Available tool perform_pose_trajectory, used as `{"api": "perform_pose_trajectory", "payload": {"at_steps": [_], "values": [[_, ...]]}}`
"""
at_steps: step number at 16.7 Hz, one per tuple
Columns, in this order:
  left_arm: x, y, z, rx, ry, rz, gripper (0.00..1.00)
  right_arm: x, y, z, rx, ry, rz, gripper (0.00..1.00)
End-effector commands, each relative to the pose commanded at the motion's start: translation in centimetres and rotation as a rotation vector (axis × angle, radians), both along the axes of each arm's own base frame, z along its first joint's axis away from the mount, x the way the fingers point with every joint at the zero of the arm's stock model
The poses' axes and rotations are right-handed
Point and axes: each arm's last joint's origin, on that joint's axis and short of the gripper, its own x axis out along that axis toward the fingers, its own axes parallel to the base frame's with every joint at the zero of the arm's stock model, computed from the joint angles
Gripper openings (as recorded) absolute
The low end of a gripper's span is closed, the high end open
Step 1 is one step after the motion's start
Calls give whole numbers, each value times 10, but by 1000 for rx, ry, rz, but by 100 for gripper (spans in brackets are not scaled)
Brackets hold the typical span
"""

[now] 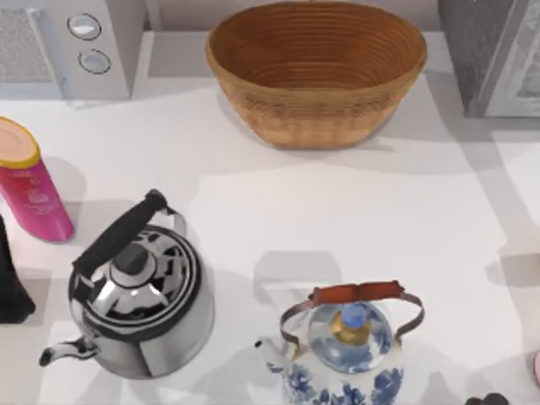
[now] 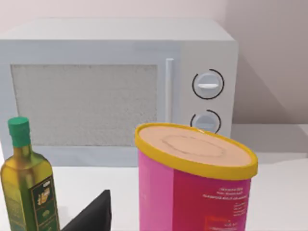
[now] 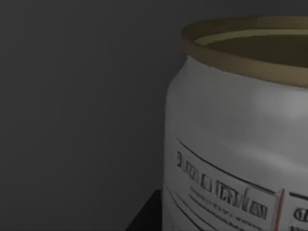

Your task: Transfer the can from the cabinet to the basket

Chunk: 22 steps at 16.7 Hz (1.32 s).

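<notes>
The right wrist view is dim, and the can [image 3: 240, 130] sits very close to the camera there. It has a white side and a pale rim. A dark wall is behind it, so I think the can is in the cabinet and the right arm has reached in for it. I cannot tell if the right pincer is open or has hold of the can.

The can has a label with small dark writing and a thin red line. The words are too blurry to read.

In the top view, the basket [image 1: 316, 72] is at the upper middle of the frame on the white desk [image 1: 253, 194], and nothing is in it. So the lift and the drop are both left to do.

The left arm is parked at the left edge. Its camera looks at a pink tube [image 2: 192, 192] with tiny writing I cannot read.
</notes>
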Motion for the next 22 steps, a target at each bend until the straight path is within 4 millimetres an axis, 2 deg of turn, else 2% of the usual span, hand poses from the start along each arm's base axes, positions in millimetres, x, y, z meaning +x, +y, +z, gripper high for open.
{"api": "perform_pose_trajectory", "payload": {"at_steps": [7,9,12,16,18,20,22], "values": [[0,0,0,0,0,0,100,0,1,0,1,0,2,0],[0,0,0,0,0,0,100,-7,2,3,1,1,4,0],[0,0,0,0,0,0,100,-44,8,21,0,4,5,0],[0,0,0,0,0,0,100,-123,8,49,2,-4,2,0],[0,0,0,0,0,0,100,-158,5,57,3,-6,2,0],[0,0,0,0,0,0,100,-177,3,60,2,-2,2,0],[0,0,0,0,0,0,100,-180,2,60,1,0,2,0]]}}
